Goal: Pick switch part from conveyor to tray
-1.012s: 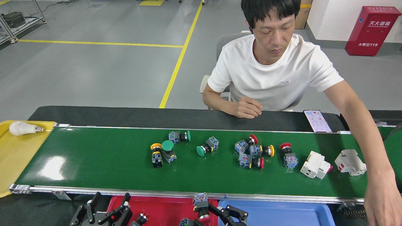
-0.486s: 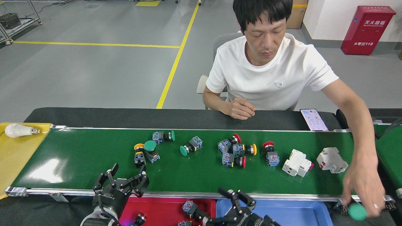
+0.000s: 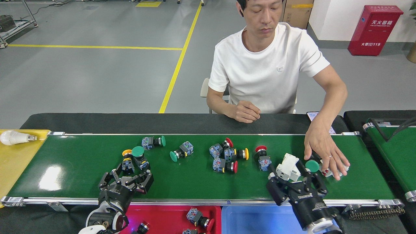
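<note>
Switch parts lie scattered along the middle of the conveyor [image 3: 195,182], whose long axis runs left to right across the frame. At centre left, a yellow-capped switch part [image 3: 127,161] and a green-capped switch part [image 3: 139,155] lie side by side, touching, caps toward the upper edge of the belt and bodies toward the lower edge. Above them a green-capped switch [image 3: 153,141] lies with its long axis along the belt, cap to the right. A further green mushroom switch [image 3: 181,151] lies on a diagonal, cap toward lower left. At centre a cluster of three switches [image 3: 227,156] lies touching, with red and yellow caps toward the right; a red-capped switch [image 3: 262,158] is just right of it, cap toward the upper edge. The left pincer [image 3: 126,179], fingers apart, hovers over the belt just below the yellow-capped part, not touching it. The right pincer [image 3: 294,177], fingers apart, straddles a white breaker block [image 3: 287,166]; whether the fingers touch it cannot be told. A person's hand [image 3: 325,152] covers much of another white part at right, a green cap [image 3: 312,165] in view just left of the fingers. A red tray [image 3: 162,217] holding switches and a blue tray [image 3: 256,219] are cut off by the lower edge. A bulb [image 3: 13,137] lies on a yellow tray [image 3: 13,162] at far left.
</note>
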Controlling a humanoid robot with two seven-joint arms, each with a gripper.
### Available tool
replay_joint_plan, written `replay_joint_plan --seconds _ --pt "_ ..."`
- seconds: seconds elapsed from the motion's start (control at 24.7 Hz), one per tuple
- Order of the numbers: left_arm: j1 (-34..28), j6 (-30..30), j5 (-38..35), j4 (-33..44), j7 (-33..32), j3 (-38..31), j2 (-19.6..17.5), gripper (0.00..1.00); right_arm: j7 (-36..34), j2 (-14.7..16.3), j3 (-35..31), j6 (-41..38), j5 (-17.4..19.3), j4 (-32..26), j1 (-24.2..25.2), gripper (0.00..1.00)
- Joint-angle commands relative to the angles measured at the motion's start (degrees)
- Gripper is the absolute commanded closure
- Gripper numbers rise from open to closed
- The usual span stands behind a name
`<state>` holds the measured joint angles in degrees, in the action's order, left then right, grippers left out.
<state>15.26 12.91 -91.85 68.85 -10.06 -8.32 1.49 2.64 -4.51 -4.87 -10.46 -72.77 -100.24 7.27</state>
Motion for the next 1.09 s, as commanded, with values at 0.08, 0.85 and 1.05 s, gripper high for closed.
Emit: replay_joint_plan --seconds 0.08,0.85,1.05 --pt "3.4 -1.6 0.0 -3.8 0.7 -0.4 -1.9 0.0 -5.4 1.5 -0.1 1.7 -0.3 -1.2 3.2 0.01" --pt "-17.0 7.7 8.7 23.2 2.7 0.5 -4.4 0.9 7.4 3.3 13.6 4.0 -11.3 13.1 -11.2 0.01" --pt "-26.7 9.9 8.3 30.8 4.4 8.2 -5.6 0.88 7.6 4.9 15.2 1.8 -11.2 14.8 -13.3 0.01"
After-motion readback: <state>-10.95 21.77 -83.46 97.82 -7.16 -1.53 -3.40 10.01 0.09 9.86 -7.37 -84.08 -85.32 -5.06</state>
